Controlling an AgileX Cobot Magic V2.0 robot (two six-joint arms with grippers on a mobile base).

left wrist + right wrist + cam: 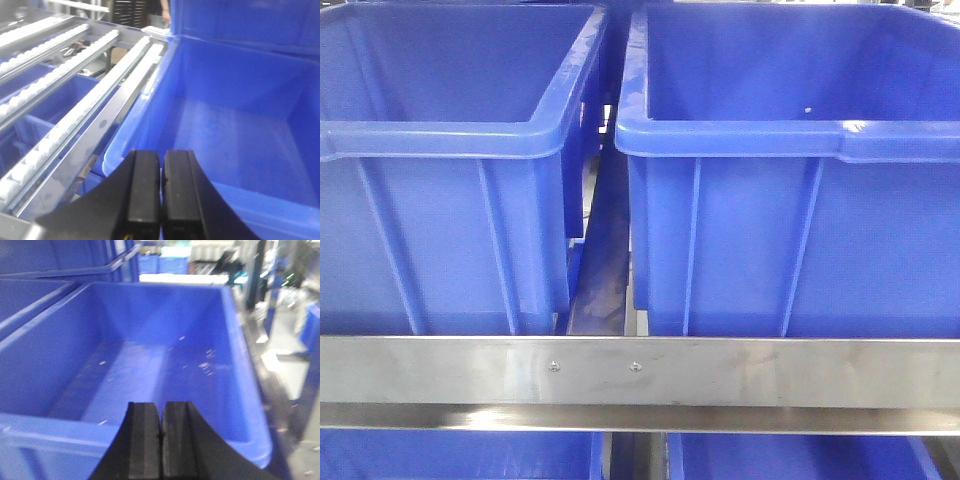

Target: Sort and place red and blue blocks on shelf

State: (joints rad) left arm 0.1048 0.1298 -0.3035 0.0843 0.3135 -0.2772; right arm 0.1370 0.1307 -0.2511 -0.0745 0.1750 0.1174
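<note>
Now, the scene as it is seen, line by line:

Shelf: a steel rack is seen head-on, and its brushed-metal front rail (740, 370) is marked by two small screws (555, 367) near the middle.

Bins on the rack: two big blue bins are set side by side behind the rail, the left bin (440, 200) and the right bin (790, 200), kept apart by a narrow gap through which the metal frame is seen. More blue plastic is glimpsed below the rail.

Left gripper (160, 195): its two black fingers are pressed together with only a thin seam between them, and nothing is seen held. It is hung above the near rim of a blue bin (240, 130), whose floor is seen bare.

Beside that bin: long roller tracks (75, 120) with white wheels are run along metal rails to the left of it.

Right gripper (160, 440): its fingers are likewise brought together, with nothing gripped between them. It is poised over the near wall of another blue bin (150, 360); only pale scuffs are shown on its floor.

Red and blue blocks: neither cube is caught in any of the three views, so their place cannot be told.
</note>
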